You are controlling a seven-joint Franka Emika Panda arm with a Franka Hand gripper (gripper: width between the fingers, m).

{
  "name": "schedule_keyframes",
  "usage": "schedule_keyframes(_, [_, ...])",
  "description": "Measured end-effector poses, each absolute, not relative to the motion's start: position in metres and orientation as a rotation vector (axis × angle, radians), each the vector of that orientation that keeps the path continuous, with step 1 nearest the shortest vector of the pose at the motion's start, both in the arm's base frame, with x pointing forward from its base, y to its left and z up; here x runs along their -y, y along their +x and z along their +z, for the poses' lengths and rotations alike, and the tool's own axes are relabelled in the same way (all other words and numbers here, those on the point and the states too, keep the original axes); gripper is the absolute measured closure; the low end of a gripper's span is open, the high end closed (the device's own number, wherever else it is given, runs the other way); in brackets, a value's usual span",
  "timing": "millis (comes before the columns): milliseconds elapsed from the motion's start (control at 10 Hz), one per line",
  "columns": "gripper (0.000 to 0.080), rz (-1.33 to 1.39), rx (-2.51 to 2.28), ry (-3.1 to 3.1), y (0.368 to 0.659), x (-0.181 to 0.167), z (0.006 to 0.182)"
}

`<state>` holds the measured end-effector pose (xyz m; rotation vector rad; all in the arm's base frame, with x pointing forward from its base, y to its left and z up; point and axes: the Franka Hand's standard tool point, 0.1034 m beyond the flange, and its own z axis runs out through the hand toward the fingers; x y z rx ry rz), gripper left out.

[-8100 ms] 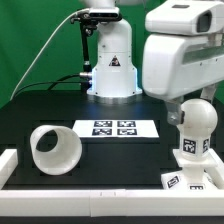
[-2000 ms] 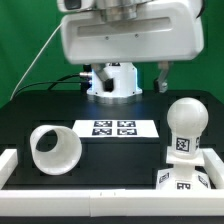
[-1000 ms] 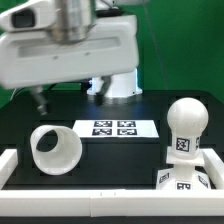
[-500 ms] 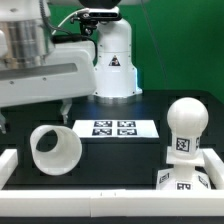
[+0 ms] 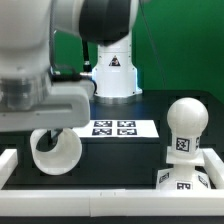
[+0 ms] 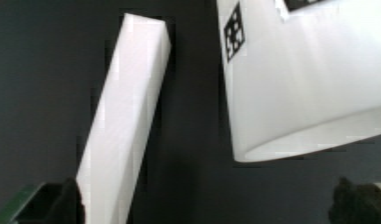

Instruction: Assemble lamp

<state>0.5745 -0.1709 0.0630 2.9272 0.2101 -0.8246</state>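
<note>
The white cup-like shade (image 5: 58,152) lies on its side on the black table at the exterior view's left, partly hidden by my arm, which hangs right above it. In the wrist view the shade (image 6: 308,80) shows its tags and its rim. My gripper (image 6: 205,205) is open and empty, with the dark fingertips (image 6: 41,202) wide apart and short of the shade. The ball-headed bulb (image 5: 187,125) stands upright on the flat square base (image 5: 190,181) at the exterior view's right.
The marker board (image 5: 115,128) lies mid-table behind the shade. A white rail (image 5: 100,207) borders the table's front and left; it runs close beside the shade in the wrist view (image 6: 125,120). The glossy robot pedestal (image 5: 113,70) stands at the back.
My arm has swung from the bulb at the exterior view's right across to the left and come down over the shade. The bulb and its base have shifted a little to the left and turned; the shade has not moved.
</note>
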Motion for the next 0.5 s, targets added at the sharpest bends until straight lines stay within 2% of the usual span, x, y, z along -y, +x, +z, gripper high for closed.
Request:
schedule_keyframes(100, [0.0101,-1.006,-0.136,2.885,0.564,0.172,0.06])
schedule_keyframes(200, [0.0101,-1.072,-0.138,2.857,0.568,0.172,0.058])
schedule_keyframes(400, [0.0101,-1.268,-0.118,2.788,0.556,0.169,0.056])
schedule_keyframes(500, [0.0101,-1.262,-0.119,2.782,0.559,0.173,0.05])
